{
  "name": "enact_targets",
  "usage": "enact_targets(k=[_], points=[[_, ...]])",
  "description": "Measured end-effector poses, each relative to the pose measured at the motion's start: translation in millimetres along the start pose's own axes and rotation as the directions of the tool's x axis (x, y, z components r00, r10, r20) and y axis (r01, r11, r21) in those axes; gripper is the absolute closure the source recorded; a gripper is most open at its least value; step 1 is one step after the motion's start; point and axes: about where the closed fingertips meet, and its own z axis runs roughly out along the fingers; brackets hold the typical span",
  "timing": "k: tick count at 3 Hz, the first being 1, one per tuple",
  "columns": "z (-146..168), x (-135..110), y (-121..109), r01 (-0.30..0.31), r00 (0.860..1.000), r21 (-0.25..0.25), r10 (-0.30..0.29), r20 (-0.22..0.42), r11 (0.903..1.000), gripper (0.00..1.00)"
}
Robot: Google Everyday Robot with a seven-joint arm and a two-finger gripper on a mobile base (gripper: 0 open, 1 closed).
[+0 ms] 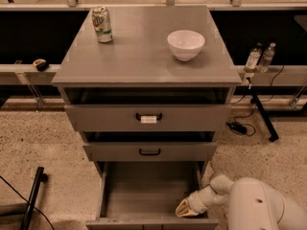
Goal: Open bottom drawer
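Observation:
The bottom drawer (pixel 144 195) of the grey cabinet (pixel 144 71) stands pulled far out, its bare inside showing and its front at the bottom edge of the view, handle partly in sight. My gripper (pixel 183 209) sits inside the drawer at its front right corner, against the inner side of the drawer front. My white arm (pixel 254 207) reaches in from the lower right.
The large drawer (pixel 148 117) with a white label and the middle drawer (pixel 149 151) above are slightly out. A soda can (pixel 102 24) and a white bowl (pixel 185 44) stand on the cabinet top. Bottles (pixel 259 57) and cables lie at right, a black bar (pixel 33 195) at left.

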Motion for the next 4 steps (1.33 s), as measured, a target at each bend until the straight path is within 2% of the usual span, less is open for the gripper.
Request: enact_targets(k=[2,3,4], points=[[-4.8,-1.4,-0.8,0.001,1.0,-0.001,-0.001,0.008,1.0,1.0],[-34.7,-27.5,5.6,-0.003,0.994,0.178,-0.016,0.107,0.984,1.0],[-69.7,-39.8,9.3,-0.06,0.977,0.379,-0.024,0.212,0.9234,1.0]])
